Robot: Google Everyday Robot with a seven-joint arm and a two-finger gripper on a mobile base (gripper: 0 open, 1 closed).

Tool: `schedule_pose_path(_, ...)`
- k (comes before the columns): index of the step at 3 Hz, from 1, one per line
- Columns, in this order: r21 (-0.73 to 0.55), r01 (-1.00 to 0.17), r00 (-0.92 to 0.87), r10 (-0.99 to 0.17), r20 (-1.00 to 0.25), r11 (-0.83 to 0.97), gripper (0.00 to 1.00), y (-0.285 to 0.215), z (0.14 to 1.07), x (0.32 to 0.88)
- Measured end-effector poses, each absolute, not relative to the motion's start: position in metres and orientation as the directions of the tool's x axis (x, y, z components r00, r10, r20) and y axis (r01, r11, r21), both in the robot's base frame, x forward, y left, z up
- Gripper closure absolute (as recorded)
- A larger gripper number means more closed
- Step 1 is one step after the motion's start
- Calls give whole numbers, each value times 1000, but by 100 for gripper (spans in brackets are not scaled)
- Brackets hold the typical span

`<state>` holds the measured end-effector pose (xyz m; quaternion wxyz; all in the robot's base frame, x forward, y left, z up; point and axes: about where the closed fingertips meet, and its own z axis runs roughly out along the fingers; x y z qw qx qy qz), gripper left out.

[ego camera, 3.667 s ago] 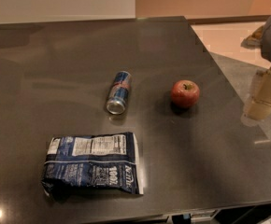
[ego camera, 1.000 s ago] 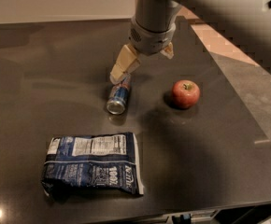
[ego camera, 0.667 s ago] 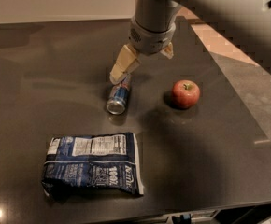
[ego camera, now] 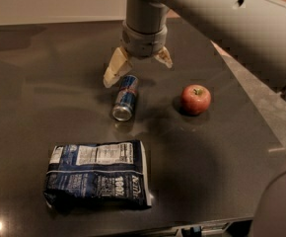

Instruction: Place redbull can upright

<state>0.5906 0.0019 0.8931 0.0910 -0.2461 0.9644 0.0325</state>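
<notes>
The redbull can (ego camera: 125,98) lies on its side near the middle of the dark table (ego camera: 29,107), its silver end toward me. My gripper (ego camera: 138,67) hangs open over the can's far end. One cream finger (ego camera: 114,68) sits to the left of the can, the other (ego camera: 164,57) to the right and farther back. The grey arm reaches in from the upper right. The fingers straddle the can's far end but do not hold it.
A red apple (ego camera: 196,98) sits to the right of the can. A blue-and-white snack bag (ego camera: 97,174) lies flat near the front edge. The table's right edge runs diagonally past the apple.
The gripper came in from the right over the can earlier. In the last second it has lowered a little around the can's far end. The can, apple and bag have not moved.
</notes>
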Motion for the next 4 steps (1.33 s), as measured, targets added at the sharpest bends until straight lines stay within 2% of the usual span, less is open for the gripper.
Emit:
schedule_pose_path(2,75,-330,-938,-318,-135,941,0,20,875,595)
schedule_pose_path(4,68,-220,-973,-214,-83,973,0,21,856,601)
